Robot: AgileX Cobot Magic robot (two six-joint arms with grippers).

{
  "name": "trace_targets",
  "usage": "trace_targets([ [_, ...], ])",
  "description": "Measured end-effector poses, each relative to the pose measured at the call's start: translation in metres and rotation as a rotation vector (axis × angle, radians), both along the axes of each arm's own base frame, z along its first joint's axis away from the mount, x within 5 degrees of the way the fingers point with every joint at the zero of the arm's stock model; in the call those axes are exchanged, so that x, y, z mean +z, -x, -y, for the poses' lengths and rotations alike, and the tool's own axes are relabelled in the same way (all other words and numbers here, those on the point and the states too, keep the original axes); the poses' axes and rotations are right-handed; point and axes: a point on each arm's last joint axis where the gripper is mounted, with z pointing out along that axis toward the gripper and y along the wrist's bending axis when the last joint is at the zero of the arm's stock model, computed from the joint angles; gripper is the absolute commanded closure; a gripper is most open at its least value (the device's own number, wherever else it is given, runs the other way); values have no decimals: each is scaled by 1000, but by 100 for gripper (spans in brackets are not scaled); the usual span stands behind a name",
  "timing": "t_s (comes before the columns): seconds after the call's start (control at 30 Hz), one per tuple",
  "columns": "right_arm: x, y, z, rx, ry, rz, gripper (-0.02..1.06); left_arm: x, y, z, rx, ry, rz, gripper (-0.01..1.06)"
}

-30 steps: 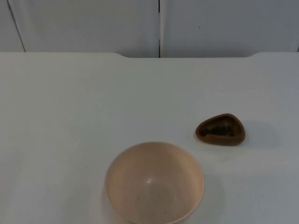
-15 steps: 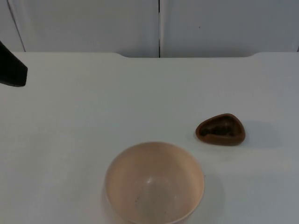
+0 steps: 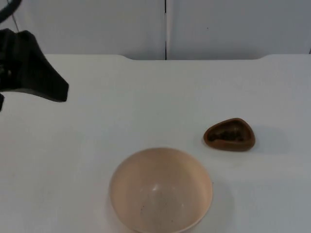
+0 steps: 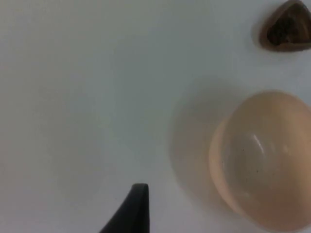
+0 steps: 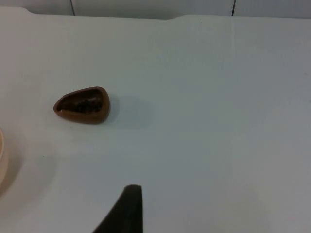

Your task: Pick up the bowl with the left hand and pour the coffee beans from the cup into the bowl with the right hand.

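A white table (image 3: 146, 97) runs back to a grey partition wall (image 3: 97, 24), with the empty cream bowl (image 3: 160, 190) at the near edge and the brown cup (image 3: 229, 135) of coffee beans (image 3: 228, 133) apart to its right — each on the side of the arm meant for it. The left gripper (image 3: 34, 73) hangs over the far-left table, well short of the bowl; how its jaws stand cannot be told. The right gripper (image 5: 125, 208) waits short of the cup — one fingertip visible, its opening likewise unreadable.

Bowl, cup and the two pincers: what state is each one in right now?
Bowl: upright on the table, empty, not held.
Cup: standing on the table, dark coffee beans inside, not held.
Left pincer: above the table's far left side, away from the bowl, holding nothing.
Right pincer: waiting above the table, short of the cup.
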Motion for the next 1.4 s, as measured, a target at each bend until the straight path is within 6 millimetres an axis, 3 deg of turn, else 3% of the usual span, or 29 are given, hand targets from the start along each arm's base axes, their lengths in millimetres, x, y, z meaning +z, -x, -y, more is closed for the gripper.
trace_targets([
  [0.23, 0, 0, 0, 0, 0, 0, -1, -21, -14, 20, -19, -13, -42, 3],
  [0.37, 0, 0, 0, 0, 0, 0, -1, -43, -22, 32, -38, -33, -107, 3],
  [0.87, 0, 0, 0, 0, 0, 0, -1, -106, -38, 43, -19, -97, -314, 3],
  [1.07, 0, 0, 0, 0, 0, 0, -1, -118, -39, 54, -42, -111, -351, 3],
  [1.4, 0, 0, 0, 0, 0, 0, -1, -140, -57, 68, -36, -125, -406, 3],
])
